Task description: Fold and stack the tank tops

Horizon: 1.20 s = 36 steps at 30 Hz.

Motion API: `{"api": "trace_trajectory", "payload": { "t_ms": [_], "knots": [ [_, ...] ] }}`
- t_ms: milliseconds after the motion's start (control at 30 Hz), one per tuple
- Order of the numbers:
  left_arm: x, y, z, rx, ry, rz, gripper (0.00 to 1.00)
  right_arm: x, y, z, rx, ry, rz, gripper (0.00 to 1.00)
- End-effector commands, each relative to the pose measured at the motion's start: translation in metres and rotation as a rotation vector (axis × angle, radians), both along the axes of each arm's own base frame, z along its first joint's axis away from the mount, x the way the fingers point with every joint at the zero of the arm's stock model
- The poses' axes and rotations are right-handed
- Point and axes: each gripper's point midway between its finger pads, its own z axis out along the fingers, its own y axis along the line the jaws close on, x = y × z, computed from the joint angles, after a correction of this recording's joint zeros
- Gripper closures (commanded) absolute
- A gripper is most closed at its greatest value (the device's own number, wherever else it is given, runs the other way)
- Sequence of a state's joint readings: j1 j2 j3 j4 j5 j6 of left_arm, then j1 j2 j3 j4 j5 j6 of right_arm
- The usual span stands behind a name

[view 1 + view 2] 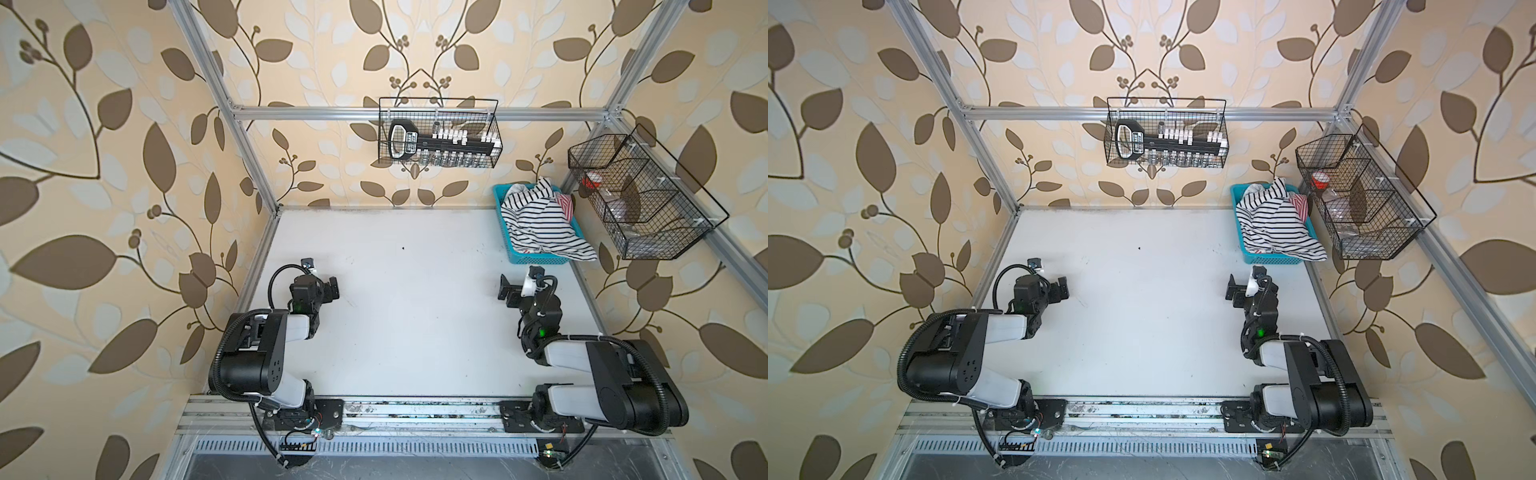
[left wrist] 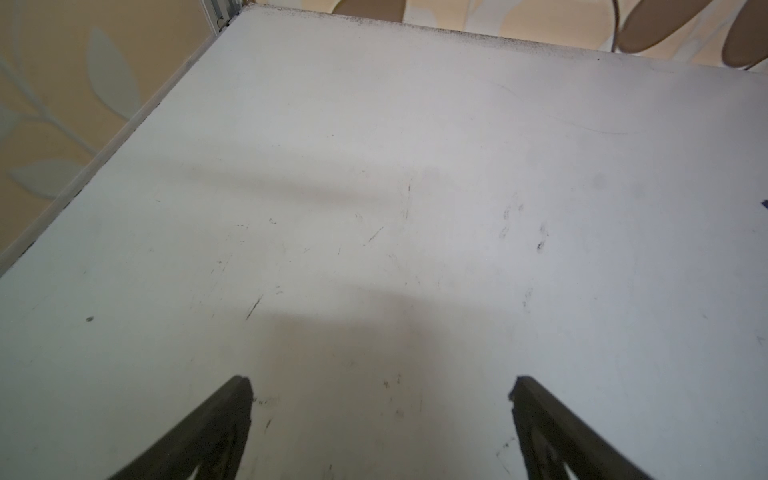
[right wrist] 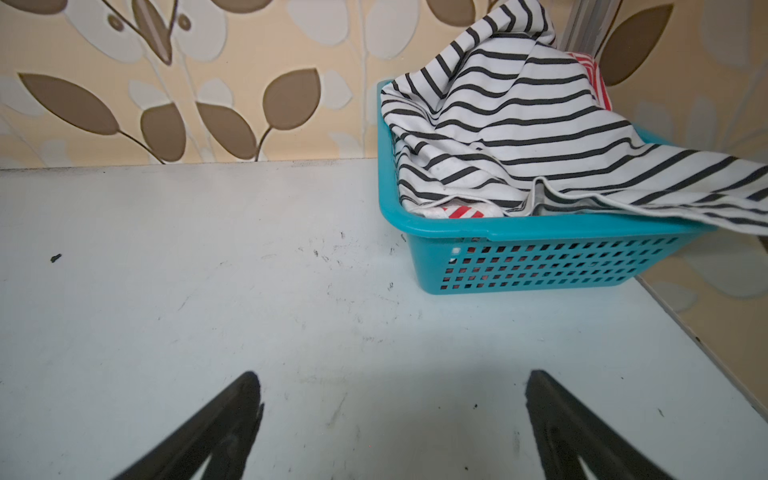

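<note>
Nothing is looking folded or stacked yet, so the whole task is still lying ahead. At the lower left of a top view, the left end effector (image 1: pixel 332 287) is hovering with jaws spread and empty, and at the lower right the right end effector (image 1: pixel 504 289) is doing likewise. Between them the white tabletop (image 1: pixel 407 311) is lying bare. At the upper right, a teal basket (image 1: pixel 540 259) is holding both tank tops. The black-striped tank top (image 1: pixel 536 226) is spilling over its rim and mostly covering the red-striped tank top (image 1: pixel 564 206). Farther back, a rear wire basket (image 1: pixel 436 99) and a side wire basket (image 1: pixel 648 245) are hanging on the frame, their contents unclear.
</note>
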<state>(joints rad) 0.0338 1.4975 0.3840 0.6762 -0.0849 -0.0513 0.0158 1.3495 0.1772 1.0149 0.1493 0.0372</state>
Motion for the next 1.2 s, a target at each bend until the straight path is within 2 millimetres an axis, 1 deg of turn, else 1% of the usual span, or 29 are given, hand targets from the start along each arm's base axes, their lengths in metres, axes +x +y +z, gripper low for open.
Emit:
{"api": "trace_trajectory", "payload": {
  "t_ms": [0, 967, 1000, 1067, 1100, 1167],
  "knots": [
    [0.009, 0.003, 0.013, 0.016, -0.043, 0.003, 0.01, -0.001, 0.001, 0.003, -0.008, -0.017, 0.004, 0.0],
    [0.008, 0.003, 0.014, 0.017, -0.049, 0.004, 0.01, -0.001, 0.001, 0.003, -0.007, -0.016, 0.006, 0.0],
    [0.01, 0.004, 0.019, 0.02, -0.06, 0.008, 0.01, -0.001, 0.001, 0.004, -0.008, -0.017, 0.005, 0.0],
    [0.012, 0.007, 0.025, 0.016, -0.019, 0.025, 0.01, -0.001, 0.001, 0.004, -0.008, -0.017, 0.005, 0.0],
    [0.013, 0.007, 0.036, 0.015, -0.013, 0.031, 0.01, -0.001, 0.001, 0.004, -0.009, -0.017, 0.004, 0.0],
    [0.013, 0.003, 0.043, 0.004, 0.012, 0.004, 0.01, 0.0, 0.001, 0.003, -0.006, -0.015, 0.006, 0.0]
  ]
}}
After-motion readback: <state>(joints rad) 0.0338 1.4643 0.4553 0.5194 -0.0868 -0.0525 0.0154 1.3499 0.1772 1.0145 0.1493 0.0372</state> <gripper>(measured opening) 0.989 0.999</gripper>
